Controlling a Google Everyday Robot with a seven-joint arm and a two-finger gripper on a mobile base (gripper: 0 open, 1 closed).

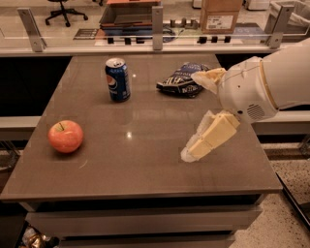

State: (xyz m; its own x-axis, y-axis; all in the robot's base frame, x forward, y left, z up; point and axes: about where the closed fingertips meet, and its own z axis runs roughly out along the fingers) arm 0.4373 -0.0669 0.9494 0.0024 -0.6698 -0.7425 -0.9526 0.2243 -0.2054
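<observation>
My gripper hangs over the right half of the brown table, reaching in from the right on a white arm. It is open, with nothing between its cream fingers. The upper finger lies beside a dark blue chip bag, the nearest thing to it. A blue Pepsi can stands upright at the back left of centre. A red apple rests near the table's left edge.
Behind the table runs a low glass barrier with metal posts. Beyond it are a cardboard box, a flat tray and an office chair. Speckled floor shows at the right.
</observation>
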